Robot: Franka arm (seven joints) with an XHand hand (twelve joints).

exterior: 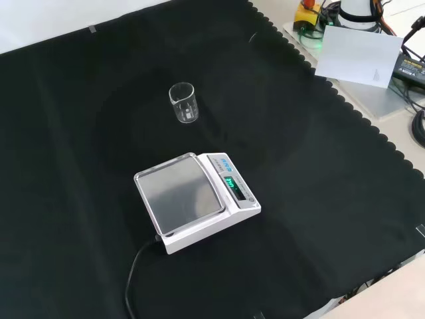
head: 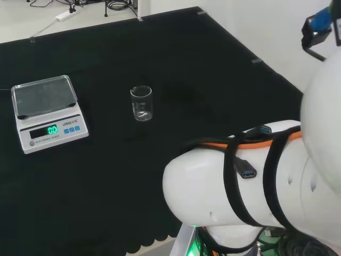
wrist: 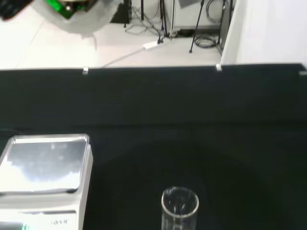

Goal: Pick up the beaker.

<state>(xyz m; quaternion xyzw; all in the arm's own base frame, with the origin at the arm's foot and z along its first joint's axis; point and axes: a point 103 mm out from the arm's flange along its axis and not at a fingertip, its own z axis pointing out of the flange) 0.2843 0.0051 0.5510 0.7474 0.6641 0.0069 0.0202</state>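
As the head view reads left to right, the digital scale (head: pixel 49 113) sits at the left on the black cloth (head: pixel 160 53), its steel pan empty and its green display lit on the near face. Just right of it, apart from it with bare cloth between, stands the beaker (head: pixel 141 103): clear glass, upright, long axis vertical, mouth up. It looks empty. Further right and near, the arm's white links (head: pixel 240 181) with black straps and an orange cable fill the lower right corner.

In the front view, the beaker (exterior: pixel 184 102) is on the far side of the scale (exterior: pixel 196 199), a little left of the scale's centre, not touching it. Its rim shows a small pour spout on the left side. The scale's display faces right here, and its black power cord (exterior: pixel 136 272) runs off the near left corner toward the near edge of the cloth.

In the wrist view, scale (wrist: pixel 43 177) and beaker (wrist: pixel 180 208) stand side by side on the cloth, well separated, with the beaker's open rim seen from above.

Hand state: cannot tell from these frames. Nothing is touching the beaker; it stands free on the cloth.
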